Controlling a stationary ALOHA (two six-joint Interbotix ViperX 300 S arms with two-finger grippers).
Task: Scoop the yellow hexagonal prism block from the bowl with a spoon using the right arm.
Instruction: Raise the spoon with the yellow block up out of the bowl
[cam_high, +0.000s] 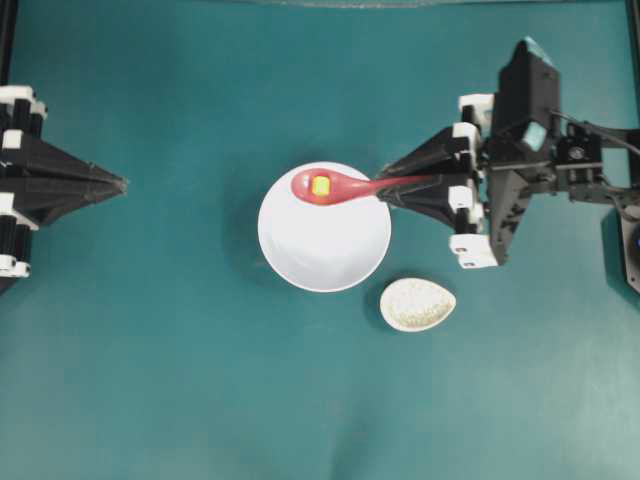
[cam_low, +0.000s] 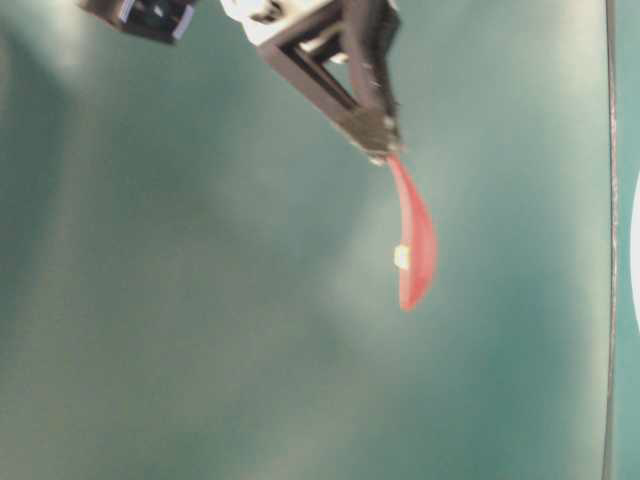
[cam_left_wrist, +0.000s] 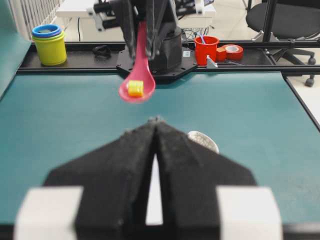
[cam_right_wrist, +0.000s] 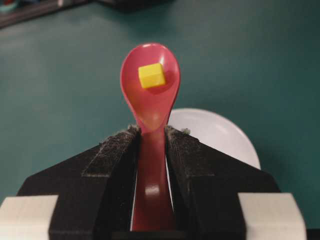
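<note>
Background, as recorded. A teal mat (cam_high: 150, 380) is laid over the whole work surface and is evenly lit, with soft shadows cast on it. At the far edge, in the left wrist view, a black rail (cam_left_wrist: 70, 60) is seen. On it are set a stack of yellow and blue cups (cam_left_wrist: 49, 44), a red cup (cam_left_wrist: 206, 49) and, just beside that, a roll of red tape (cam_left_wrist: 233, 50). Beyond the rail, a white table (cam_left_wrist: 80, 7) is visible at upper left, and a black office chair (cam_left_wrist: 292, 22) is placed on a pale floor (cam_left_wrist: 235, 20) at upper right.
</note>
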